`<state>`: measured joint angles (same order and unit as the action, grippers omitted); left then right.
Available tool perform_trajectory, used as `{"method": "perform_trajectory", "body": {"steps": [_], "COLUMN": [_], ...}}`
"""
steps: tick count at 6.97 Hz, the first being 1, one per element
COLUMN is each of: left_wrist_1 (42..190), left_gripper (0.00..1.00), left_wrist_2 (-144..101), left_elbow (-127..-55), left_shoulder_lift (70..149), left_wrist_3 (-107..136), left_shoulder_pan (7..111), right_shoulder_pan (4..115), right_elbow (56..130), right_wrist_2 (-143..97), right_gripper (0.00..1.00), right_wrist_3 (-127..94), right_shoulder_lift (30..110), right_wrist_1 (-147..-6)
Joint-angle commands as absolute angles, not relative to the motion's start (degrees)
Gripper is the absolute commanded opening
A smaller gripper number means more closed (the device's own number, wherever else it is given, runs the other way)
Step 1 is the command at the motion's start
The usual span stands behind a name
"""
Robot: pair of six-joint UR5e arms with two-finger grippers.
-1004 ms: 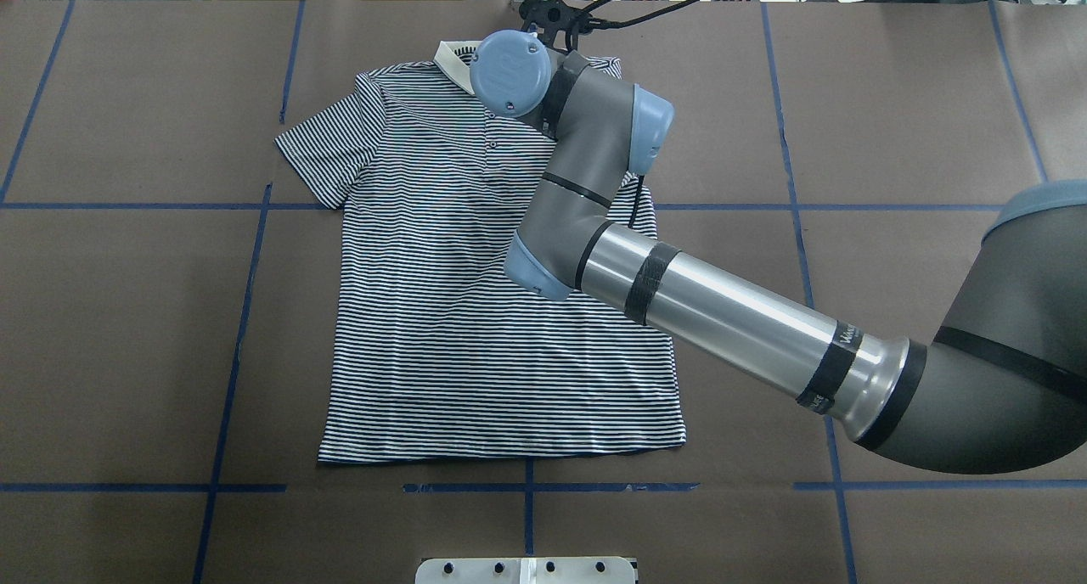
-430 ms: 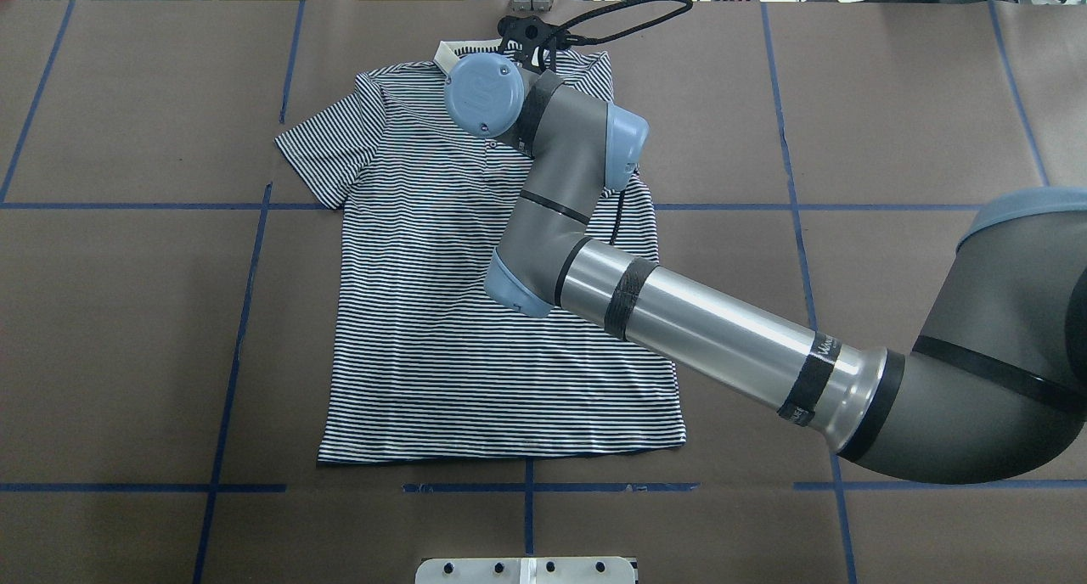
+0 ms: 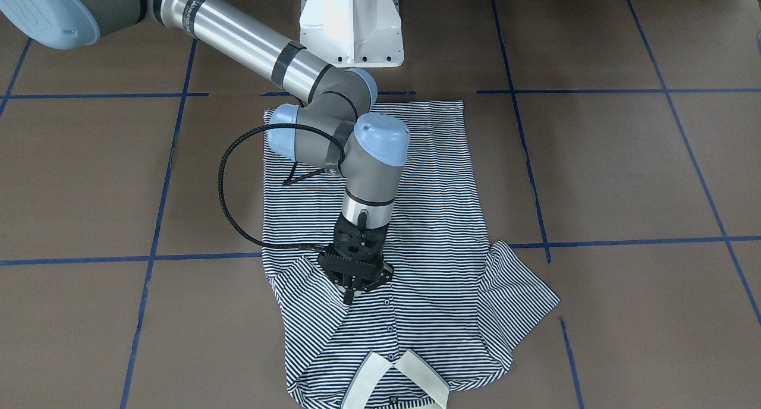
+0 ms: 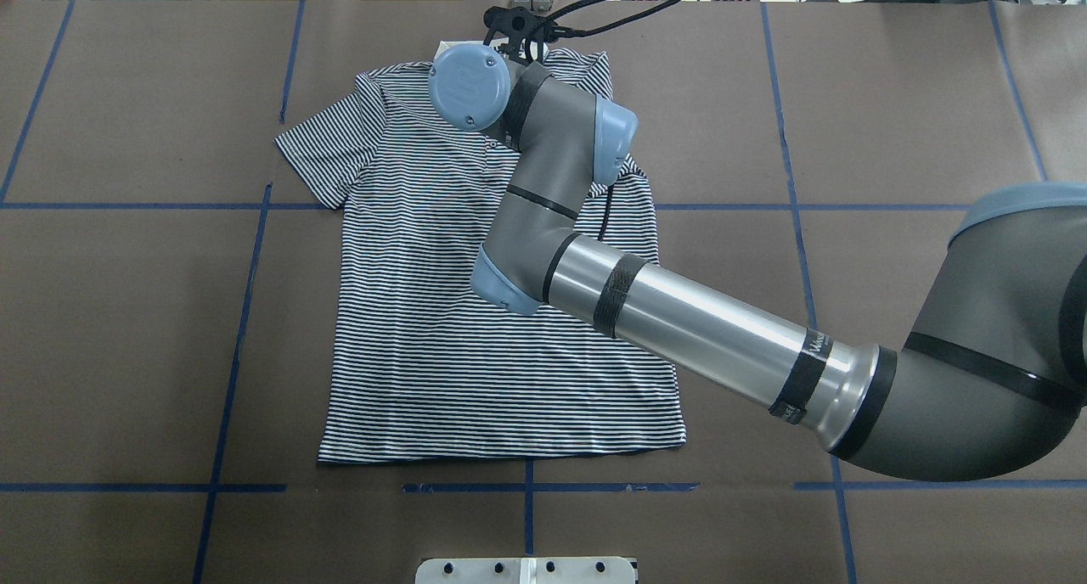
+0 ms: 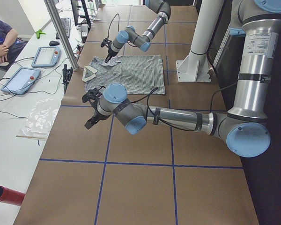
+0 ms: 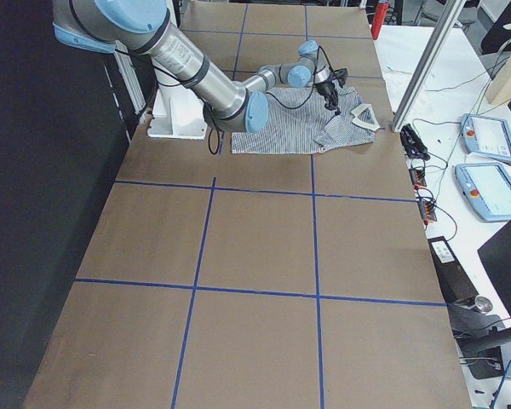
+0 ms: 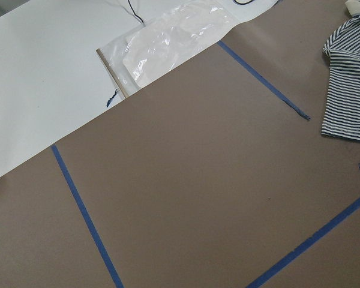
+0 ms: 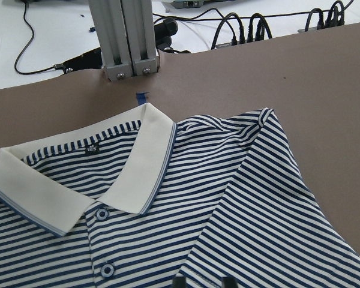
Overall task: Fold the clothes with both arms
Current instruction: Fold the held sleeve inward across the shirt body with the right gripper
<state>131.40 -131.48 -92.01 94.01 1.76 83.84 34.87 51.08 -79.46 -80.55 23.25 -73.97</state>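
My right hand (image 3: 349, 296), just opening to let go of the sleeve (image 3: 303, 287), has carried it further across the shirt (image 3: 440, 219); I judge the first fold nearly done.

Blue tape (image 4: 238, 346) grids the brown table (image 4: 119, 338), apparently abutting a white bench (image 5: 9, 117).

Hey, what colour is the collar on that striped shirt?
Plain cream-white collar with a thin blue edge line, clearest in the right wrist view.

A striped polo shirt (image 4: 425, 312) is laid flat, front up, mid-bench, with its cream collar (image 3: 425, 379) toward the far edge. One sleeve (image 3: 300, 296) is folded in and being released by the right gripper (image 3: 349, 293). The left arm (image 5: 178, 116) is held raised near the left end.
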Motion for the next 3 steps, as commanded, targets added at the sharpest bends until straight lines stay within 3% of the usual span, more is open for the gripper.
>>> {"method": "perform_trajectory", "body": {"steps": [1, 3], "left_wrist_1": [131.48, 133.32], "left_gripper": [1.0, 1.0], "left_wrist_2": [-131.48, -131.4], "left_elbow": [-91.76, -88.71], "left_shoulder_lift": [94.13, 98.4], "left_wrist_3": [1.76, 6.63], "left_shoulder_pan": [83.76, 83.5], "right_shoulder_pan": [36.98, 43.3], "right_elbow": [51.5, 52.55], "right_wrist_2": [-82.94, -92.5], "right_gripper": [1.0, 1.0], "right_wrist_3": [-75.89, -66.93], "right_shoulder_lift": [21.9, 22.76], "right_wrist_1": [-74.53, -74.62]}}
